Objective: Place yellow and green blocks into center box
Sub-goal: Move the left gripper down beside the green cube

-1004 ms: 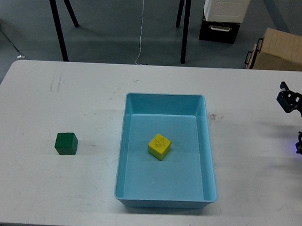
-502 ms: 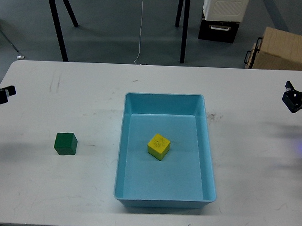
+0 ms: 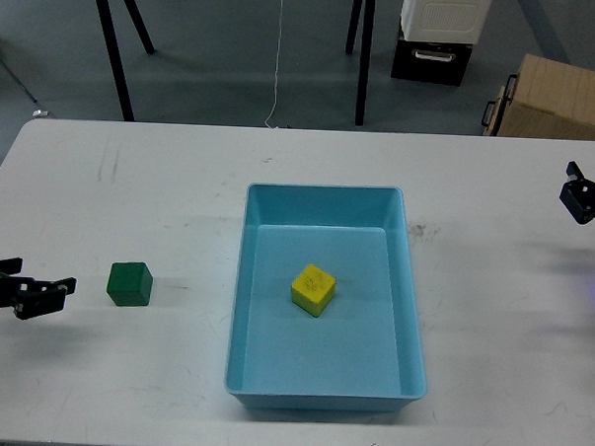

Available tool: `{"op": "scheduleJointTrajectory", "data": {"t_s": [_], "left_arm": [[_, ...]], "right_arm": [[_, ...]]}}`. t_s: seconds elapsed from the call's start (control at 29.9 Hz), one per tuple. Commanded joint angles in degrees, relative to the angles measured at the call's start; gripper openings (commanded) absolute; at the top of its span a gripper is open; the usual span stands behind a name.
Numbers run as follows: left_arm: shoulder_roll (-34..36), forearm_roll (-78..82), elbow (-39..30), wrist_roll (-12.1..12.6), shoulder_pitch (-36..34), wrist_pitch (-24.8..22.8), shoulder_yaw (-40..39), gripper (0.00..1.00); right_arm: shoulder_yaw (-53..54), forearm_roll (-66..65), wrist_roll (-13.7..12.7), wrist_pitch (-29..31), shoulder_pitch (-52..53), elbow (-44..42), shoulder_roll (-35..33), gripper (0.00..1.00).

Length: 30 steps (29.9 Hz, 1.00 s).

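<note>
Left claw (image 3: 39, 299), fingers spread, sits just left of the green block (image 3: 130, 283) on the tabletop (image 3: 181, 178). Yellow block (image 3: 313, 289) lies inside the blue box (image 3: 413, 356). Right claw (image 3: 587, 196): open, empty.

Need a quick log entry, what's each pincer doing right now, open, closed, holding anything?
Left pincer: open, empty, beside the small green cube block.
Right pincer: open, empty.

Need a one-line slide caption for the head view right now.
Yellow block sits in the blue box; left pincer nears the green block on the table.
</note>
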Motion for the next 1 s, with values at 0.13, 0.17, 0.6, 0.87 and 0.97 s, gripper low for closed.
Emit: {"op": "scheduleJointTrajectory", "data": {"t_s": [0.13, 0.17, 0.6, 0.87, 0.97], "left_arm": [[-4.65, -5.36, -0.12, 0.1, -0.91, 2.4, 0.49, 1.0], [-4.74, -5.36, -0.12, 0.37, -0.99, 2.23, 0.57, 1.0], [-9.39, -4.74, 4.62, 0.55, -2.22, 0.29, 3.12, 1.0], [-10.19, -4.83, 5.5, 0.55, -3.63, 0.03, 3.12, 1.0], [-10.19, -4.83, 5.5, 0.46, -3.63, 0.03, 3.12, 1.0]], "right_arm": [[0.01, -1.21, 0.15, -0.02, -0.08, 0.22, 0.0, 1.0], [0.01, -1.21, 0.15, 0.06, -0.08, 0.31, 0.0, 1.0], [0.01, -1.38, 0.15, 0.33, -0.08, 0.49, 0.0, 1.0], [0.01, -1.38, 0.24, 1.29, -0.08, 0.49, 0.0, 1.0], [0.01, -1.38, 0.24, 1.38, -0.08, 0.49, -0.08, 1.0]]}}
